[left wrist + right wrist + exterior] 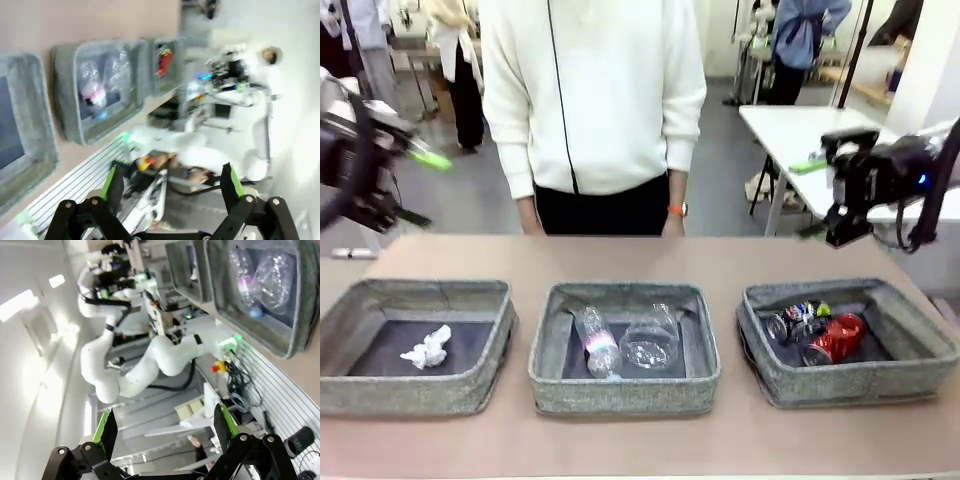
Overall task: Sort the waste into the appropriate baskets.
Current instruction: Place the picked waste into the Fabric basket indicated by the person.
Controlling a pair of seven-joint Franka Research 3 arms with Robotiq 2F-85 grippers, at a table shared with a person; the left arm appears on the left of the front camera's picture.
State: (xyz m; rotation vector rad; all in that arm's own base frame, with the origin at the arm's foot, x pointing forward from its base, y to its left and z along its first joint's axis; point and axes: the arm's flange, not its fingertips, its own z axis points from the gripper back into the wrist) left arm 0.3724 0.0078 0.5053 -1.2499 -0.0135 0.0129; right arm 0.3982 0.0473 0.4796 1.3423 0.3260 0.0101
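Note:
Three grey baskets stand in a row. The left basket (415, 395) holds a crumpled white tissue (427, 349). In the middle basket (620, 392) lie a clear bottle with a pink label (597, 345) and a crushed clear bottle (650, 340). The right basket (850, 385) holds a dark can (795, 322) and a crushed red can (835, 338). My left gripper (420, 188) hangs high at the far left, open and empty (171, 182). My right gripper (815, 195) hangs high at the far right, also open and empty (165, 427). Both are well above the table, away from the baskets.
A person in a white sweater (592, 90) stands at the table's far edge, hands down by it. Bare brown table (640, 260) lies between the baskets and the person. A white table (800, 130) stands behind at the right.

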